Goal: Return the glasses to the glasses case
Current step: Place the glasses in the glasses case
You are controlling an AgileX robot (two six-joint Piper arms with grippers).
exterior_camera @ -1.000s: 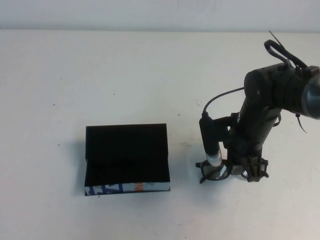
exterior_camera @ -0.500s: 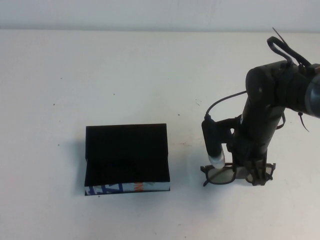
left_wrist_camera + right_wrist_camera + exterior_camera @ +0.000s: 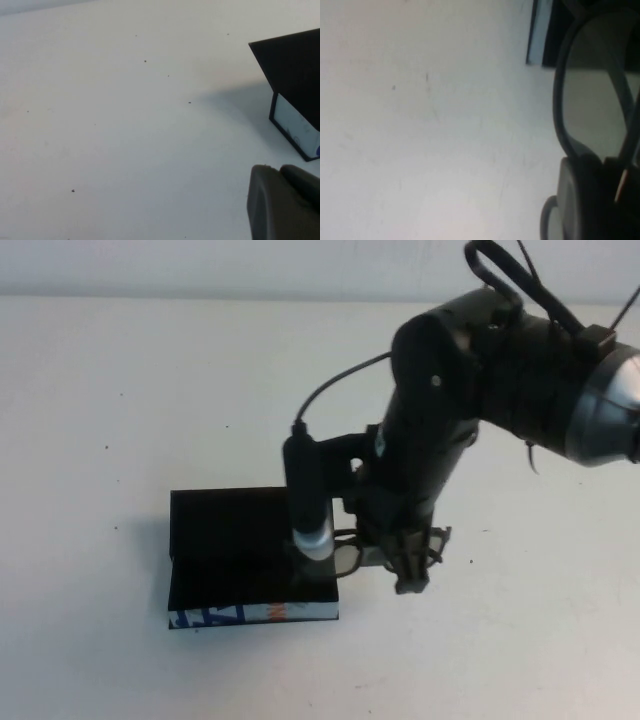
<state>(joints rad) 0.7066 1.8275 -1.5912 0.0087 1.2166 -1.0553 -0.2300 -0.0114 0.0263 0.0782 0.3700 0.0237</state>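
Observation:
The glasses point(image 3: 346, 558) hang above the table with my right gripper point(image 3: 405, 565) shut on their middle. In the high view one lens overlaps the right front corner of the glasses case point(image 3: 240, 540). The case lies open, black inside, with a white printed strip point(image 3: 250, 614) along its front. The right wrist view shows a lens rim point(image 3: 561, 110) close up, and a corner of the case point(image 3: 540, 30) beyond it. My left gripper point(image 3: 281, 172) shows only in the left wrist view, shut and holding nothing. It stays low over the bare table, and the case point(image 3: 295, 70) lies ahead of it.
The white table top point(image 3: 150, 390) spreads all round the case. A pale wall point(image 3: 200, 265) runs along the far edge. A black cable point(image 3: 335, 380) loops from the right arm down to its wrist camera point(image 3: 310, 500).
My right arm has lifted the glasses off the table and carried them left, from well right of the case to its right front corner. Its fingers closed on them about a second ago.

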